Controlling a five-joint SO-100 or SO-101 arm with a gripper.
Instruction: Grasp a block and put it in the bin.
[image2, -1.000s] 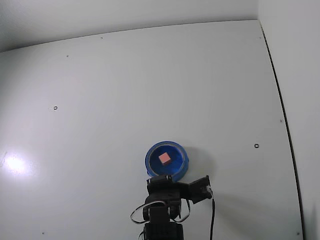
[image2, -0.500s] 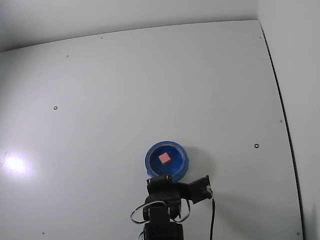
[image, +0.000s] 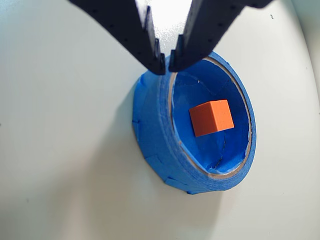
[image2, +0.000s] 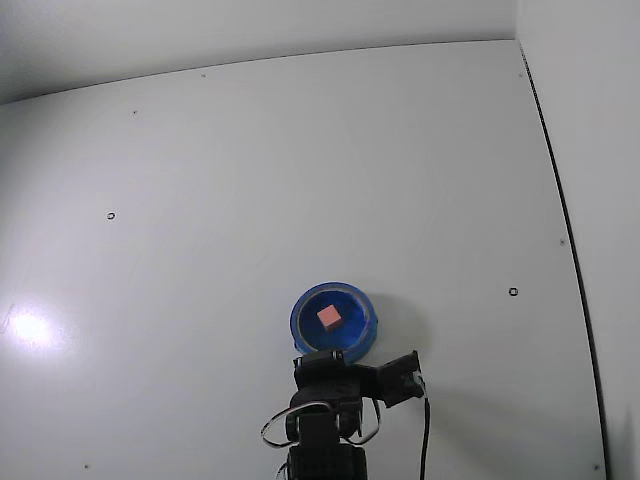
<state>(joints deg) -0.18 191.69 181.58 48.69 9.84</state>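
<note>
A small orange-red, plain-faced cube (image: 211, 117) lies flat on the floor of a round, shallow blue bin with a thick tape-wrapped rim (image: 155, 135), slightly toward 3 o'clock of the bin's centre in the wrist view, clear of the wall. The black two-finger gripper (image: 166, 64) hangs at 12 o'clock over the rim, its jaws pinched nearly together with only a sliver of light between the tips, and nothing held. In the fixed view the cube (image2: 328, 317) sits mid-bin (image2: 300, 322) on the pale grey desk (image2: 200, 200), with the arm (image2: 325, 420) folded at 6 o'clock. The task looks complete. The cube appears light and rigid, with crisp edges and matte faces; a grip across two opposite flat sides should hold it, though its small size leaves little margin.
</note>
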